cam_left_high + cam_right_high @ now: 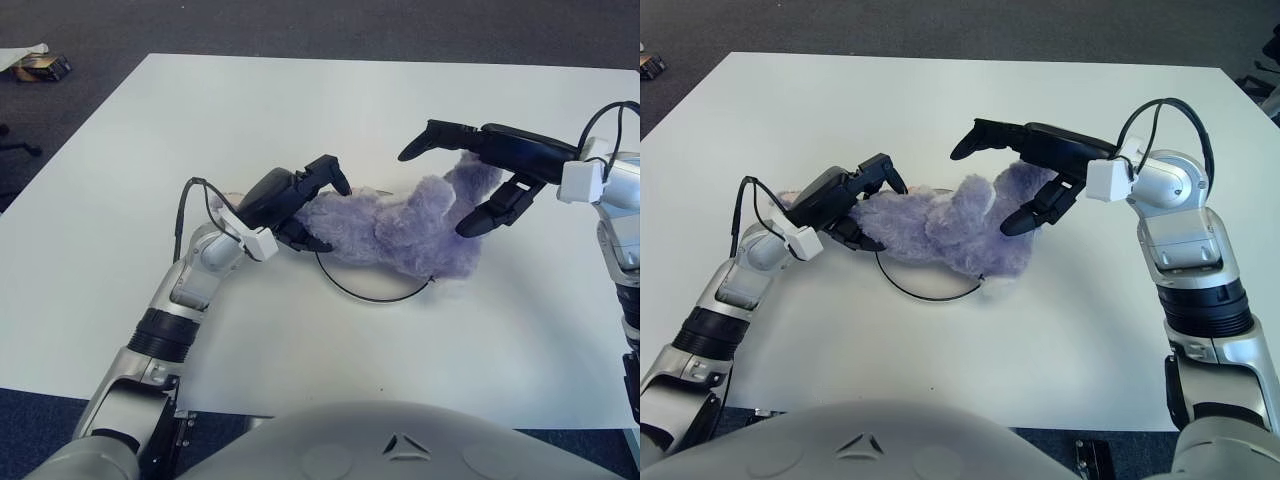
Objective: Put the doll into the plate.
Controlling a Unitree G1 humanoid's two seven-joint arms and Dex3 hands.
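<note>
While the purple plush doll [400, 225] lies sprawled on its side across the white worktop [330, 110], both hands are at it from opposite ends. It covers most of the plate [372, 292], of which only a thin dark rim shows — a curved arc peeking out along the near side of the fur — so how much of the doll sits inside that rim cannot be told.

At the doll's left end is the left hand [298, 200], its black fingers [328, 170] curled over and under the fur; they appear clamped on that end, one finger arching over the top and another tucked beneath against the worktop. Its silver forearm runs down toward the lower-left corner, with a black cable looping off the wrist.

At the right end, the right hand [480, 170] has its fingers spread apart and holds nothing. One long finger stretches leftward above the doll, clear of the fur, while a lower finger [1035, 213] angles down beside the raised right end of the plush — close to it, though whether it touches cannot be told.

On the dark carpet beyond the worktop's far-left corner lies a small brown object [40, 67].
</note>
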